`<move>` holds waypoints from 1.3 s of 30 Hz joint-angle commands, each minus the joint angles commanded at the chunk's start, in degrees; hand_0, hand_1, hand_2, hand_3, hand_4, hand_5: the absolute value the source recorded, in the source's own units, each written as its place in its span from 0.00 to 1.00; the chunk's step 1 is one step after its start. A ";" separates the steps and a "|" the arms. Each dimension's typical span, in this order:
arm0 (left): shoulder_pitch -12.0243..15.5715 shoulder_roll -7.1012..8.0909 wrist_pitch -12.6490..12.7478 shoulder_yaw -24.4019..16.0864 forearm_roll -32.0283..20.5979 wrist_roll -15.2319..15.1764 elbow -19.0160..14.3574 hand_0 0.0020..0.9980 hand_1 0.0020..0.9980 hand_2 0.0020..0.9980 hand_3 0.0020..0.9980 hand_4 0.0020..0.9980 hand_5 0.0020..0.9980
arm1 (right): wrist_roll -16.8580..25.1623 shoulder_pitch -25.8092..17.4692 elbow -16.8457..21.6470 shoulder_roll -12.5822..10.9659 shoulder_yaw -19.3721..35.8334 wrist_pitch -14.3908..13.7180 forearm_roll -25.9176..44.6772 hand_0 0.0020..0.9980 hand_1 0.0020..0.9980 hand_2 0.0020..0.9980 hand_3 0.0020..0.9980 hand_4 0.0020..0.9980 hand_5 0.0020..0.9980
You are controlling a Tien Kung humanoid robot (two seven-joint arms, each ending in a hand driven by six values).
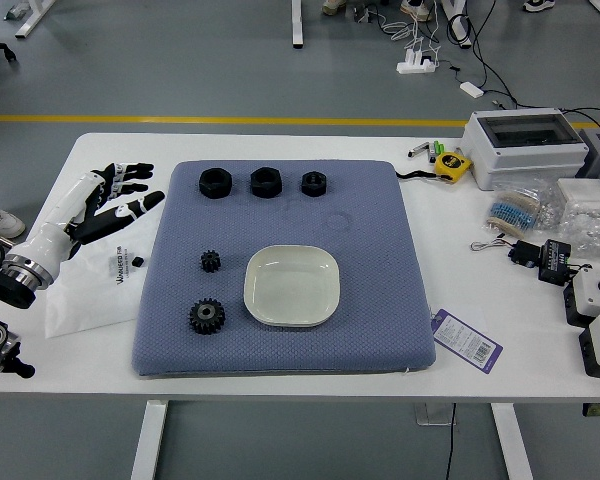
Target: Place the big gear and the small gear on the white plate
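Currently: both gears on the mat, left of the plate; one robot hand spread and holding nothing.

Small gear (210, 261): black, toothed, on the blue-grey mat (380, 250), just left of the plate's far half.
Big gear (207, 316): black, toothed, with a hole at its center; on the mat, nearer the table's near edge than the small one. The two gears stand apart and neither touches the plate.
White plate (292, 285): one, shallow, rounded, on the mat.
Black nuts, three, in a row along the mat's far part: left (215, 183), middle (266, 182), right (314, 184), the last the smallest.
Left robot hand (100, 203): black, fingers extended and parted, nothing in its grasp; at the left of the white table (230, 146), beside the mat's left edge.
Plastic bag (80, 300): pale, flat, left of the mat, a small black piece (137, 262) at it.
Tag (466, 340): purple and white, with a barcode, by the mat's near right corner.
Tape measure (452, 166): yellow and black, beyond the mat's far right corner.
White box (484, 148): dark window on top, far right of the table.
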 joint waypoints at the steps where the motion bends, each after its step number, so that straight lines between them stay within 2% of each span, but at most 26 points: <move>1: -0.26 0.26 -0.16 0.32 1.12 0.12 0.09 0.71 0.75 0.83 0.79 1.00 0.21 | 0.00 0.00 0.00 0.00 -0.02 -0.01 0.02 0.66 0.66 0.75 0.63 0.89 0.73; 6: -2.84 2.27 -1.23 4.51 11.75 1.82 1.71 0.71 0.75 0.83 0.79 1.00 0.21 | 0.13 0.06 0.04 -0.03 -0.30 -0.12 0.52 0.66 0.66 0.75 0.63 0.89 0.73; 7: -3.46 2.56 -0.91 5.53 13.66 1.95 2.35 0.59 0.70 0.78 0.78 1.00 0.13 | 0.14 0.10 0.05 -0.03 -0.33 -0.13 0.55 0.66 0.66 0.75 0.63 0.89 0.73; 11: -5.22 2.54 0.86 7.98 15.98 1.64 5.06 0.59 0.70 0.78 0.78 1.00 0.13 | 0.08 0.21 0.06 -0.04 -0.25 -0.17 0.34 0.66 0.66 0.75 0.63 0.89 0.73; 13: -5.72 2.25 1.43 8.31 16.09 1.55 6.27 0.56 0.68 0.77 0.78 1.00 0.11 | 0.04 0.24 0.07 -0.03 -0.22 -0.18 0.20 0.66 0.66 0.75 0.63 0.89 0.73; 18: -6.91 0.91 3.25 9.03 14.43 0.97 8.90 0.56 0.68 0.77 0.78 1.00 0.11 | -0.16 0.25 0.09 -0.01 0.03 -0.20 -0.26 0.66 0.66 0.75 0.63 0.89 0.73; 19: -7.25 0.66 3.36 9.42 13.92 0.85 9.49 0.54 0.66 0.76 0.77 1.00 0.08 | -0.29 0.28 0.09 0.01 0.13 -0.21 -0.57 0.66 0.66 0.75 0.63 0.89 0.73; 24: -8.26 -0.06 3.48 10.87 12.66 0.31 11.26 0.54 0.66 0.76 0.77 1.00 0.08 | -0.65 0.29 0.13 0.07 0.44 -0.30 -1.23 0.66 0.66 0.75 0.63 0.89 0.73; 29: -10.46 -0.82 3.85 14.33 12.95 -0.35 13.29 0.54 0.66 0.76 0.77 1.00 0.08 | -1.01 0.32 0.17 0.15 0.84 -0.33 -2.01 0.66 0.66 0.75 0.63 0.89 0.73; 39: -15.27 -3.60 4.62 19.49 12.45 -0.79 19.69 0.55 0.66 0.74 0.75 1.00 0.07 | -1.42 0.31 0.28 0.28 1.31 -0.48 -2.83 0.66 0.66 0.75 0.63 0.88 0.73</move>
